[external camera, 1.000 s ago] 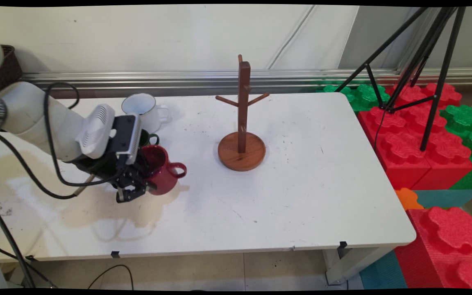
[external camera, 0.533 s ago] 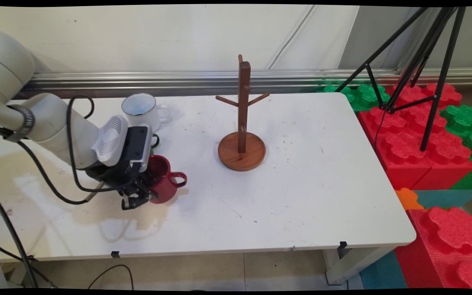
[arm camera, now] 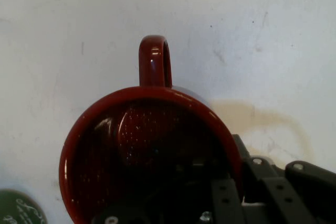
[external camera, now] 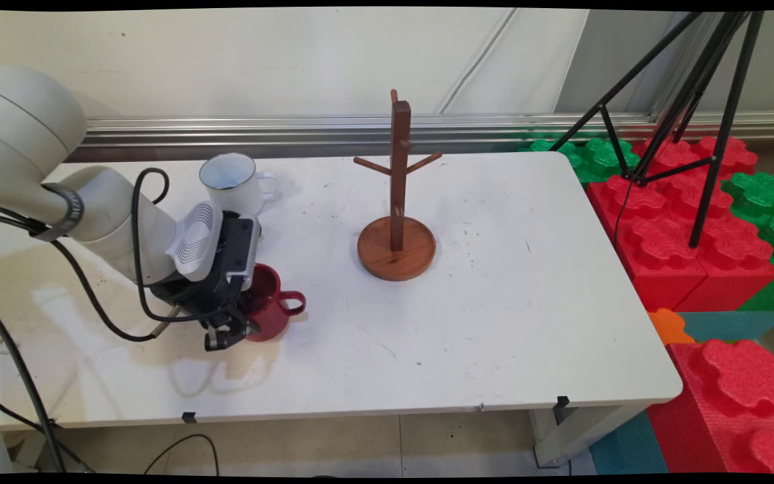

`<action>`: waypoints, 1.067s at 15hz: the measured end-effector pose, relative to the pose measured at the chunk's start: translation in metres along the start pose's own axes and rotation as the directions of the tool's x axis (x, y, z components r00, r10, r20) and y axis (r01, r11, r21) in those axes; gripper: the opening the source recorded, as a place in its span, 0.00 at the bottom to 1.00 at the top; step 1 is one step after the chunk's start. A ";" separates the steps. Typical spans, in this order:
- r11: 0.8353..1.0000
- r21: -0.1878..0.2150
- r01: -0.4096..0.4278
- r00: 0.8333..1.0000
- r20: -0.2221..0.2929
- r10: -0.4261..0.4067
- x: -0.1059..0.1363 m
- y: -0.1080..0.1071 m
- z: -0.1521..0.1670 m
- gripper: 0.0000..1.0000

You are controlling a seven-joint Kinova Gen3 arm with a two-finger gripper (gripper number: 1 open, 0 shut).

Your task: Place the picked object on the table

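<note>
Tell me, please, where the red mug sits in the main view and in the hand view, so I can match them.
Main view: the red mug stands left of centre on the white table, at the gripper.
Hand view: it fills the lower centre, handle pointing up.
Shared landmark: the mug's handle.

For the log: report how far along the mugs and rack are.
Done: nothing; the rack has bare pegs. In hand: the gripper clamps the red mug, fingers either side of its rim. Left: the white mug and green mug sit on the table, untouched.
</note>
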 end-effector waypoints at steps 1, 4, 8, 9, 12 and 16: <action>1.000 -0.001 0.002 1.000 0.003 -0.002 0.000 0.000 0.001 0.00; 1.000 -0.005 0.010 1.000 0.018 -0.010 0.001 0.001 0.006 0.00; 1.000 -0.006 0.016 0.999 0.030 -0.016 0.001 0.001 0.010 0.00; 1.000 -0.006 0.018 0.999 0.031 -0.017 0.001 0.001 0.011 1.00; 1.000 -0.006 0.019 0.999 0.034 -0.019 0.001 0.002 0.012 1.00; 1.000 0.003 0.019 1.000 0.022 -0.019 0.000 0.001 0.012 1.00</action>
